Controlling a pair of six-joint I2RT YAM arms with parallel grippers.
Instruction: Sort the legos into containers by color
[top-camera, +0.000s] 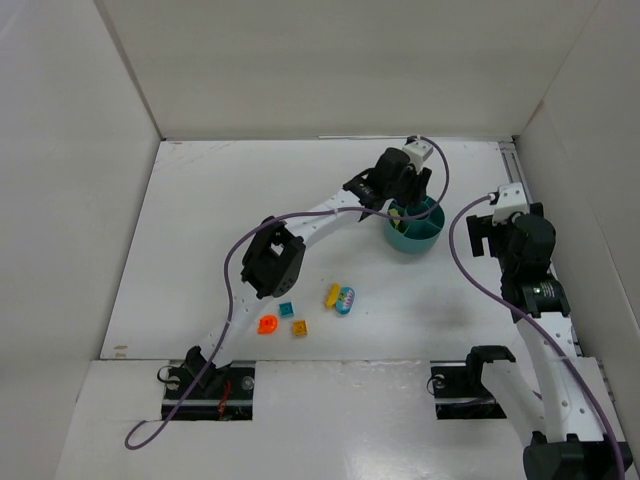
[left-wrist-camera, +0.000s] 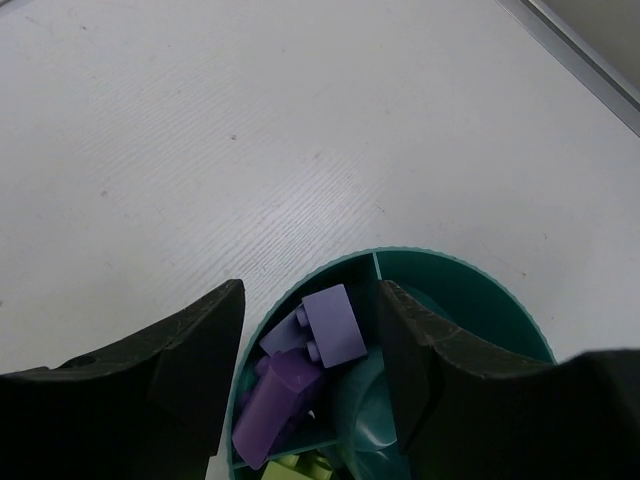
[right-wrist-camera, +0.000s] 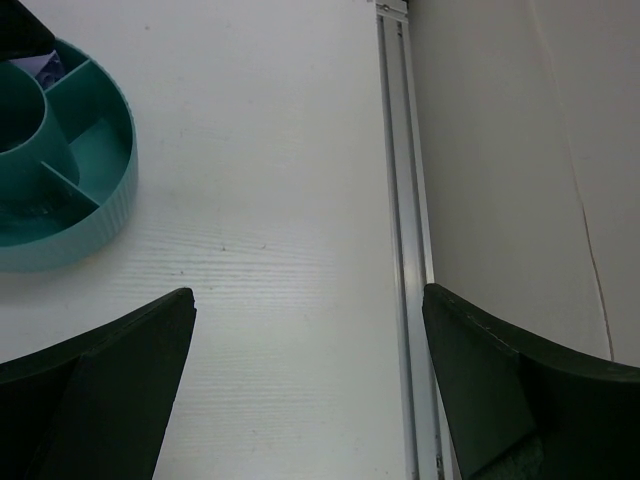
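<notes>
Loose legos (top-camera: 299, 327): five, near side of the desk (top-camera: 200, 220).
Right claw (right-wrist-camera: 308, 292): spread, empty.
Cup (top-camera: 410, 249): 1 o'clock from them, purple bricks (left-wrist-camera: 335, 325) sharing one compartment, pale green brick (left-wrist-camera: 295, 468) next door.
Left claw (left-wrist-camera: 310, 300): spread, right over the cup.

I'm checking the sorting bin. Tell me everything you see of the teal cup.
The teal cup is round, plastic-looking, with a ribbed wall and a central hub joined to the rim by dividers. It stands upright on the white table. Purple bricks lie in one compartment, a pale green brick in the next. The left tool hangs open over it.
</notes>
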